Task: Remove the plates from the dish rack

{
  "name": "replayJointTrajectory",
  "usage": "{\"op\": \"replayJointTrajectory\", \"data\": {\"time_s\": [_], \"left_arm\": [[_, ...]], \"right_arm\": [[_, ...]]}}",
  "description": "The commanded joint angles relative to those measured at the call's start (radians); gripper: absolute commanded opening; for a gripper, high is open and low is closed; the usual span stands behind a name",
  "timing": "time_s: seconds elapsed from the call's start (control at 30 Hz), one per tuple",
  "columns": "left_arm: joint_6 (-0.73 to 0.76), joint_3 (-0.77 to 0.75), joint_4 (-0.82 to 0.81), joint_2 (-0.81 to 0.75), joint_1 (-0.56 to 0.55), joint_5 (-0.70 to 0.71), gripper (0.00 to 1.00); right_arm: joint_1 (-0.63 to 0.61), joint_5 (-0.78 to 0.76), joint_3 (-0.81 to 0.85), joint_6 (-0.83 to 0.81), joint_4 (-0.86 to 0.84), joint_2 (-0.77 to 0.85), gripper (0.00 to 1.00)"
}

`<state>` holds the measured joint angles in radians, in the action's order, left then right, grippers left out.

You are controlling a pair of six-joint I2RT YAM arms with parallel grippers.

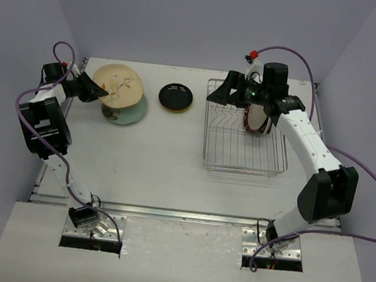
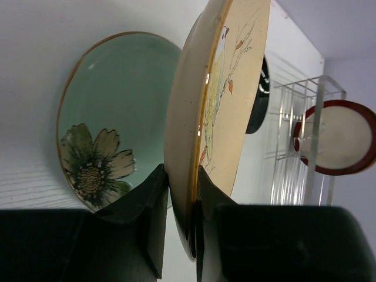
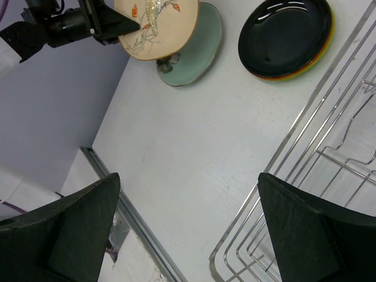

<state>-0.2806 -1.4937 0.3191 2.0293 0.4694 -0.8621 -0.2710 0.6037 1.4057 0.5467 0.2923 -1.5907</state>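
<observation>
My left gripper (image 1: 98, 91) (image 2: 182, 176) is shut on the rim of a cream plate (image 1: 118, 83) (image 2: 235, 88) painted with a bird. The plate is held tilted over a pale teal plate (image 1: 129, 113) (image 2: 117, 88) with a flower, which lies on the table at the far left. A black plate (image 1: 176, 97) (image 3: 285, 35) rests on an orange one further right. The dish rack (image 1: 244, 153) (image 3: 317, 158) stands at the right and holds an upright red-brown-rimmed plate (image 1: 257, 119) (image 2: 335, 138). My right gripper (image 1: 221, 91) (image 3: 188, 182) hangs open and empty above the rack's far left corner.
A metal rail (image 3: 111, 182) runs along the table's left edge, with a grey wall close behind it. Purple cables (image 1: 63, 50) loop off both arms. Bare white tabletop (image 1: 152, 157) lies between the plate stacks, the rack and the arm bases.
</observation>
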Motion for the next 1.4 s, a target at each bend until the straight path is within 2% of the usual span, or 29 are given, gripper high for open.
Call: {"op": "replayJointTrajectory", "data": {"time_s": [0.0, 0.4, 0.5, 0.7, 0.83, 0.97, 1.13, 1.2, 1.27, 1.37], "left_arm": [[0.027, -0.086, 0.000, 0.029, -0.026, -0.094, 0.00], [0.036, -0.038, -0.012, 0.121, -0.016, -0.116, 0.01], [0.044, -0.014, -0.009, 0.119, -0.013, -0.102, 0.08], [0.082, 0.001, 0.043, 0.111, 0.008, -0.047, 0.40], [0.103, 0.018, 0.057, 0.087, 0.017, -0.005, 0.47], [0.137, 0.014, 0.096, 0.059, 0.019, 0.099, 0.56], [0.229, -0.004, 0.146, -0.031, -0.001, 0.378, 0.73], [0.267, 0.001, 0.150, -0.070, -0.021, 0.540, 0.76], [0.297, 0.012, 0.144, -0.104, -0.045, 0.637, 0.81], [0.353, 0.045, 0.117, -0.162, -0.101, 0.763, 0.82]], "right_arm": [[0.006, -0.017, -0.005, -0.042, 0.003, 0.038, 0.99], [0.009, -0.006, 0.016, -0.048, 0.029, 0.011, 0.99], [0.010, -0.006, 0.023, -0.048, 0.035, 0.007, 0.99], [0.010, -0.005, 0.032, -0.051, 0.047, 0.011, 0.99], [0.010, -0.005, 0.028, -0.053, 0.051, 0.020, 0.99], [0.010, -0.017, 0.028, -0.059, 0.060, 0.027, 0.99], [0.010, -0.115, 0.054, -0.089, 0.102, 0.025, 0.99], [0.010, -0.196, 0.068, -0.104, 0.122, 0.022, 0.99], [0.010, -0.248, 0.072, -0.114, 0.127, 0.022, 0.99], [0.009, -0.319, 0.070, -0.131, 0.134, 0.022, 0.99]]}}
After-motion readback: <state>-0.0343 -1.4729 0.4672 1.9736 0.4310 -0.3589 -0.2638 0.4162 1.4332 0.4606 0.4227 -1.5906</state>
